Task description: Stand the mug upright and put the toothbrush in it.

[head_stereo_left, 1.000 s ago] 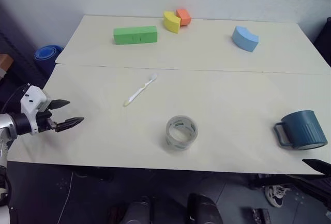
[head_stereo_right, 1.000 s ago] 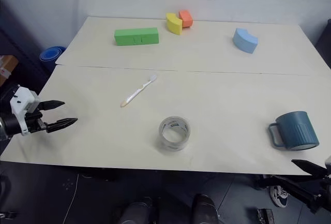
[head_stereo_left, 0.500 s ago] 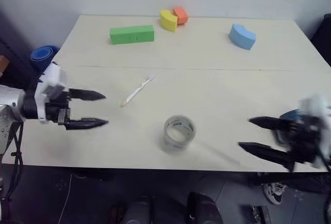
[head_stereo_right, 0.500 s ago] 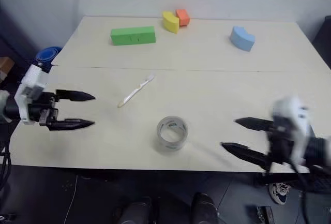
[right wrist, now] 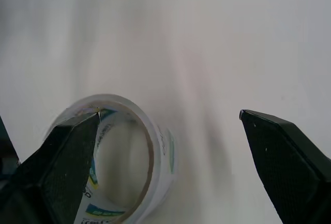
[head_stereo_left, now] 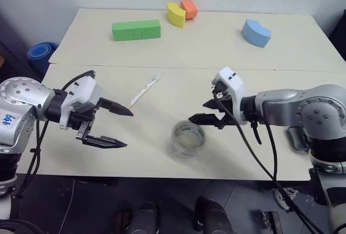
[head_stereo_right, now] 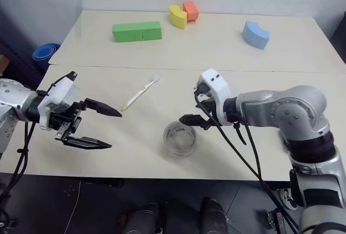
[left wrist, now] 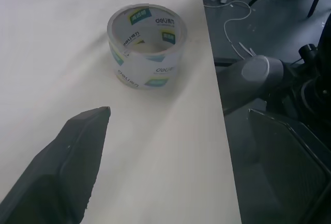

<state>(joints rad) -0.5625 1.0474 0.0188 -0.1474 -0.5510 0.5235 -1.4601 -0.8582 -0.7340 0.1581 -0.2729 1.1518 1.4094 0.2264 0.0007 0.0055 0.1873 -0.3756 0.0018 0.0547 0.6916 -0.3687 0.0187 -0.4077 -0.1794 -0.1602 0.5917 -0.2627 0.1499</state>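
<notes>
Head eyes overlook table (head_stereo_left: 227,55); wrist cameras close on tape roll (left wrist: 146,45).

A pale cream table (head_stereo_left: 303,88) carries a green block (head_stereo_left: 136,29), yellow (head_stereo_left: 176,15), orange (head_stereo_left: 190,8) and blue (head_stereo_left: 255,32) foam shapes at the back, the toothbrush (head_stereo_left: 145,90) mid-table, a clear tape roll (head_stereo_left: 187,138) near the front edge.

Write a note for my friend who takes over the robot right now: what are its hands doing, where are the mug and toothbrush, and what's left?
Left gripper: open, empty, over the table's near left part.
Right gripper: open, empty, above the tape roll.
Toothbrush: lying flat mid-table, untouched.
Mug: near the front right edge, mostly hidden behind the right arm; cannot tell how it sits.
Done: nothing.
Left: stand the mug upright, then put the toothbrush in it.
</notes>
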